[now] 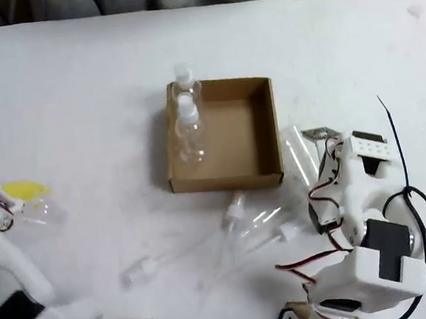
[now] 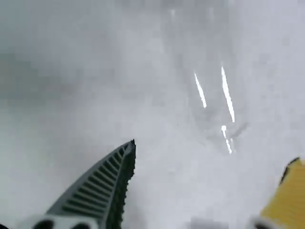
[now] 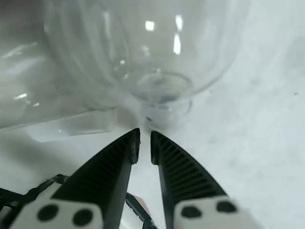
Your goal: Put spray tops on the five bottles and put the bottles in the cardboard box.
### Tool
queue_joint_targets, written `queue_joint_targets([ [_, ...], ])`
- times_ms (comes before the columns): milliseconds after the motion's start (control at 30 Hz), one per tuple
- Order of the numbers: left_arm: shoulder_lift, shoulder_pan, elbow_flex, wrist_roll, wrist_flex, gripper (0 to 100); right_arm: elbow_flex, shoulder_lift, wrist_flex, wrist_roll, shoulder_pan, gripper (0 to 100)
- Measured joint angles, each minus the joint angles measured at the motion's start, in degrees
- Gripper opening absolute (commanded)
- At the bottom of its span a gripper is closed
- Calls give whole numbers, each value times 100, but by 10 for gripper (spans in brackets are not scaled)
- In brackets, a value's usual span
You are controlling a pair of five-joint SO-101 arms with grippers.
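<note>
The cardboard box [image 1: 259, 127] sits mid-table, and two clear bottles [image 1: 188, 128] with white spray tops stand inside along one wall. My right gripper [image 3: 145, 139] is slightly open, its tips just short of the neck of a clear uncapped bottle [image 3: 157, 57] lying on the table; the same gripper [image 1: 320, 136] is beside the box with the bottles [image 1: 298, 153]. My left gripper [image 2: 214, 152] is open over another clear bottle [image 2: 214, 105], which lies by the yellow finger [image 1: 24, 189] near the table's left edge [image 1: 41, 214].
Loose spray tops with dip tubes lie in front of the box: one [image 1: 234, 211], another [image 1: 287, 232], a third [image 1: 137, 272]. The right arm's body and cables [image 1: 378, 256] fill the front right. Arm bases stand along the front edge.
</note>
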Motion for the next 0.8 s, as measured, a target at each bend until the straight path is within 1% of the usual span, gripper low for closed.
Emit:
queue_joint_targets([
  [167, -580, 325, 0, -2541, 158, 221, 0, 0, 0, 0, 0, 15],
  [267, -853, 563, 62, -4158, 158, 156, 0, 0, 0, 0, 0, 15],
  [333, -1002, 659, 281, -5380, 158, 139, 0, 0, 0, 0, 0, 15],
  [400, -1116, 677, 519, -6699, 70, 147, 0, 0, 0, 0, 0, 15],
  [433, -1160, 677, 598, -7235, -44, 157, 0, 0, 0, 0, 0, 15],
  [467, -1187, 703, 659, -7613, -220, 168, 0, 0, 0, 0, 0, 15],
  [500, -1222, 747, 756, -7798, -404, 179, 0, 0, 0, 0, 0, 15],
  [600, -1240, 905, 853, -8114, -888, 199, 0, 0, 0, 0, 0, 15],
  [667, -1248, 923, 853, -8510, -993, 203, 0, 0, 0, 0, 0, 15],
  [700, -1248, 941, 853, -8791, -1011, 203, 0, 0, 0, 0, 0, 15],
  [800, -1248, 958, 853, -9969, -1037, 203, 0, 0, 0, 0, 0, 15],
])
